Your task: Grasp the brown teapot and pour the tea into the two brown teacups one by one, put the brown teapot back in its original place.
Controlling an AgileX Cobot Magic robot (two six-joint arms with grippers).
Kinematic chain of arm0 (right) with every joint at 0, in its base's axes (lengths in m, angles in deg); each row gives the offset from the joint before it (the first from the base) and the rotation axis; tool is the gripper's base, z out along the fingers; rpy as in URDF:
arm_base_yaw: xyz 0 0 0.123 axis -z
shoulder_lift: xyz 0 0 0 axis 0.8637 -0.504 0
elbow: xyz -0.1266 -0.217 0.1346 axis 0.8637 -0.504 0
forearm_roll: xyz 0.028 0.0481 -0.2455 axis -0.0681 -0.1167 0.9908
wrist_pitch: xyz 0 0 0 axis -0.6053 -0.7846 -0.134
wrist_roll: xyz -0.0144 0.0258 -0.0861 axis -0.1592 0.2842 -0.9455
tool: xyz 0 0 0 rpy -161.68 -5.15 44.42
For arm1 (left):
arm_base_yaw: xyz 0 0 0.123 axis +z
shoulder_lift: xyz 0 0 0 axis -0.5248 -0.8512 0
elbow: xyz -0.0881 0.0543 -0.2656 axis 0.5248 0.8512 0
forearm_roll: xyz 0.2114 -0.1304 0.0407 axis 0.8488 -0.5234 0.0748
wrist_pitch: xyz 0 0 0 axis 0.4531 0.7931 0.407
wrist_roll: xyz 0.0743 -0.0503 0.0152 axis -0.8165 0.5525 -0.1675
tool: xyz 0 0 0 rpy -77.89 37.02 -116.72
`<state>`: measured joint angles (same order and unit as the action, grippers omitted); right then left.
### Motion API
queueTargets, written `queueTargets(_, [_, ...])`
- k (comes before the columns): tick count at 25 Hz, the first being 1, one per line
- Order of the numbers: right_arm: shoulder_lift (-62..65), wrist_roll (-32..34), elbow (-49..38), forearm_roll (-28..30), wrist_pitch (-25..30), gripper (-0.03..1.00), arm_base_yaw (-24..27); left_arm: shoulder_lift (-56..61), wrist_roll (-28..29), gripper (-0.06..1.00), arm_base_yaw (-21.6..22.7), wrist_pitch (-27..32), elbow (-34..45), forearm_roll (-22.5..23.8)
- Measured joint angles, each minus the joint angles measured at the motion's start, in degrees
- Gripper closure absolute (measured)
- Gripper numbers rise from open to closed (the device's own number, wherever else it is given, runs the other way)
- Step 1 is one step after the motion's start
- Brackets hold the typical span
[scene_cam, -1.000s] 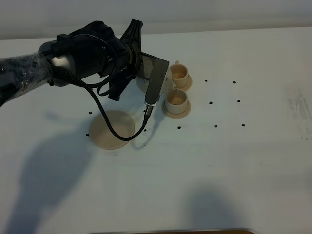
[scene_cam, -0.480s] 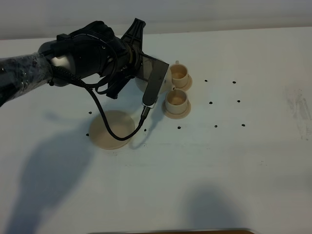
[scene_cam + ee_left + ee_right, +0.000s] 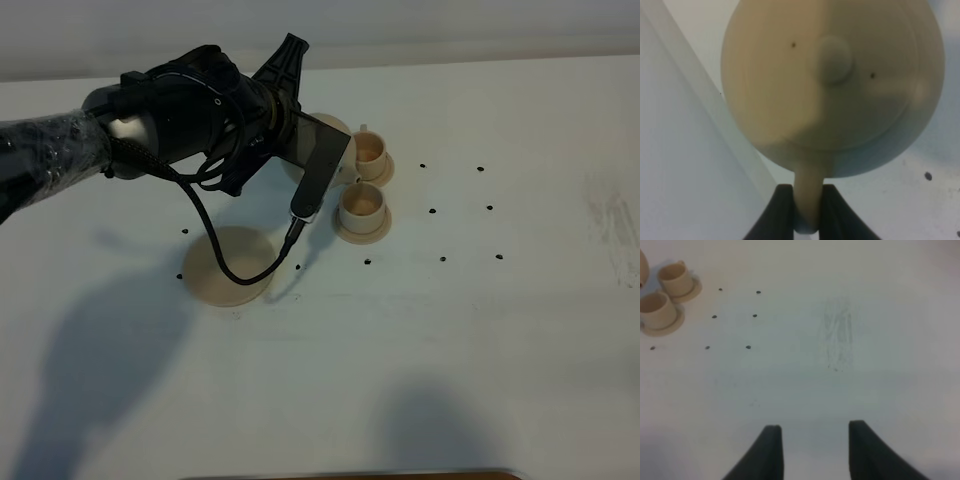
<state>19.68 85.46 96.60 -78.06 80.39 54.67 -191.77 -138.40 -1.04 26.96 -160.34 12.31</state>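
Observation:
The brown teapot [image 3: 830,85] fills the left wrist view, its lid knob facing the camera. My left gripper [image 3: 807,212] is shut on its loop handle [image 3: 809,190] and holds it in the air. In the exterior high view only a sliver of the teapot [image 3: 336,127] shows behind the left wrist's camera mount [image 3: 318,170], right beside the far teacup [image 3: 370,150]. The near teacup [image 3: 362,203] stands on its small saucer just in front. The wide saucer plate [image 3: 228,265] lies bare to the left. My right gripper [image 3: 815,445] is open and empty over bare table.
A black cable [image 3: 230,262] hangs from the left wrist across the saucer plate. Small black dots [image 3: 432,212] mark the white table right of the cups. Both cups also show far off in the right wrist view [image 3: 662,297]. A grey smudge [image 3: 837,335] marks the table.
The left arm has shifted slightly back and to the right with the teapot, closer to the far teacup. The cups and the saucer plate have not moved.

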Motion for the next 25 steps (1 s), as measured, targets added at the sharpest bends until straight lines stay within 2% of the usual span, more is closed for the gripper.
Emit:
queueTargets(19, [0.0, 0.0, 0.0, 0.0, 0.0, 0.66, 0.0, 0.0, -6.2, 0.78, 0.0, -1.7, 0.0, 2.0])
queueTargets(25, [0.0, 0.0, 0.0, 0.0, 0.0, 0.66, 0.0, 0.0, -9.8, 0.78, 0.0, -1.9, 0.0, 1.9])
